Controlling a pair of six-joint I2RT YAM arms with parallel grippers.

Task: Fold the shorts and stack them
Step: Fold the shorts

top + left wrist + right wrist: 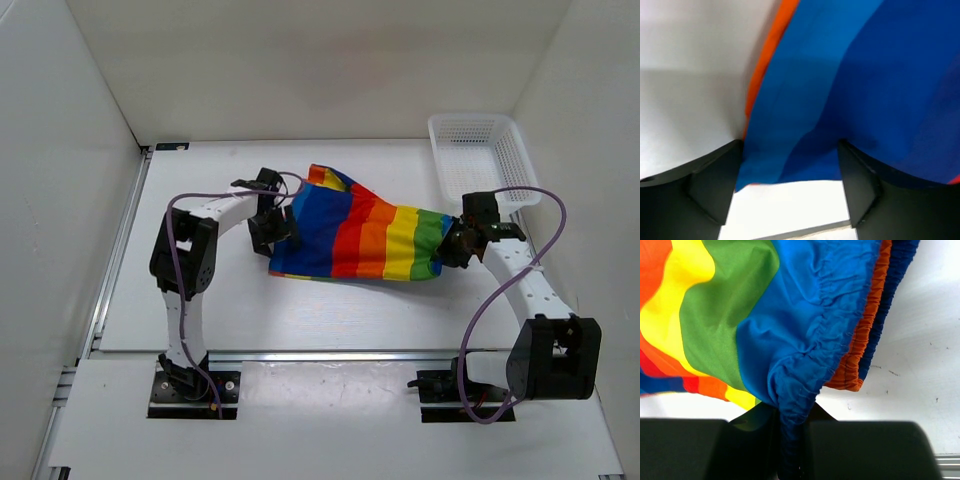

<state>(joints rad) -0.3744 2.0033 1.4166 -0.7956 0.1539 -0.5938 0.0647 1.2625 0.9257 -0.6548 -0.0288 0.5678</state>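
Left gripper [272, 227] jaws spread wide around blue edge of shorts [350, 235], not pinching; right gripper [453, 243] clamped tight on gathered blue hem

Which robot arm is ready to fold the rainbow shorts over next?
Probably the right arm. The right fingers pinch the shorts at the gathered blue waistband, while the left fingers stand open around the opposite blue edge, gripping nothing.
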